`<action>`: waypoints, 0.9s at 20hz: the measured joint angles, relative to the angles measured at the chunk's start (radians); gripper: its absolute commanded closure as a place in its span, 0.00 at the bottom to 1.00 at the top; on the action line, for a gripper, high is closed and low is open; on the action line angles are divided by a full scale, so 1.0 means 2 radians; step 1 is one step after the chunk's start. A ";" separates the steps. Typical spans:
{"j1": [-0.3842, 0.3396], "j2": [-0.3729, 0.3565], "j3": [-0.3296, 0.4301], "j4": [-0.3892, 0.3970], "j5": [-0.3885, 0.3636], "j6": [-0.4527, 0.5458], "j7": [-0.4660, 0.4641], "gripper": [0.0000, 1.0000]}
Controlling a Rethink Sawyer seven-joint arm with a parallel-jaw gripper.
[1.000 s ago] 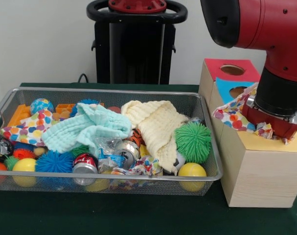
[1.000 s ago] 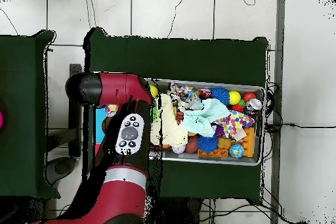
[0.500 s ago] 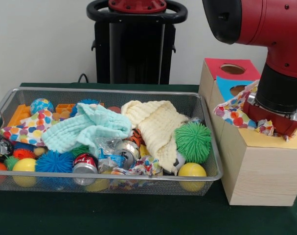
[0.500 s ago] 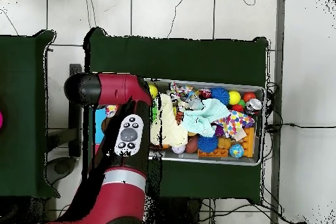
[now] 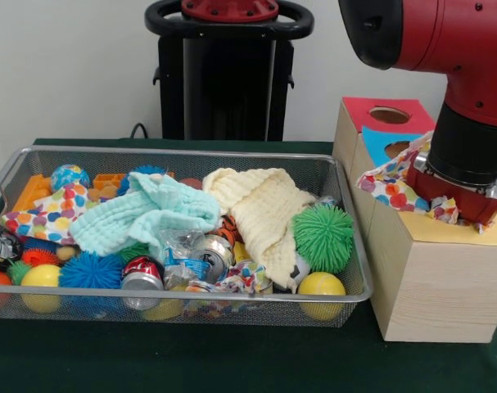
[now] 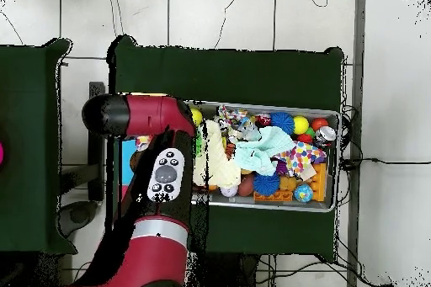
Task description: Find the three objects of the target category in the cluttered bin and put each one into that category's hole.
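Polka-dot cloth [image 5: 389,187] is bunched up under the robot's wrist, right on top of the wooden sorting box [image 5: 432,282], over the yellow-topped section. Looks like it's being pulled up out of that section's hole, which would explain why the fabric is crumpled and spilling out on both sides of the arm. The gripper [image 5: 454,214] itself is buried in the cloth and behind the red cuff, so I honestly can't tell how it's set or whether it's got hold of the cloth.

The red and blue sections behind it have their holes showing and nothing in them that I can see.

Over in the wire basket [image 5: 182,305] there's more fabric: a mint waffle cloth [image 5: 146,214], a cream one [image 5: 260,211], and another dotted cloth [image 5: 43,211] at the far left, all piled over balls and crushed cans. My guess is cloths are the target.
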 measured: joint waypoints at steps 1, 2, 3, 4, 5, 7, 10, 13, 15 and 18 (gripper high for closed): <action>-0.001 -0.002 0.001 0.004 0.000 -0.005 0.000 1.00; -0.001 -0.004 0.002 0.008 0.000 -0.010 0.000 1.00; -0.002 -0.006 0.003 0.011 0.000 -0.014 0.000 1.00; -0.003 -0.008 0.004 0.015 0.000 -0.018 0.000 1.00; -0.004 -0.011 0.006 0.021 -0.001 -0.028 0.000 1.00; -0.006 -0.017 0.010 0.033 -0.003 -0.046 0.000 1.00; -0.014 -0.033 0.027 0.065 -0.007 -0.096 0.000 1.00; -0.021 -0.059 0.043 0.098 -0.008 -0.131 0.000 1.00; -0.023 -0.077 0.047 0.112 -0.009 -0.136 0.000 1.00; -0.025 -0.113 0.050 0.131 -0.008 -0.137 0.000 1.00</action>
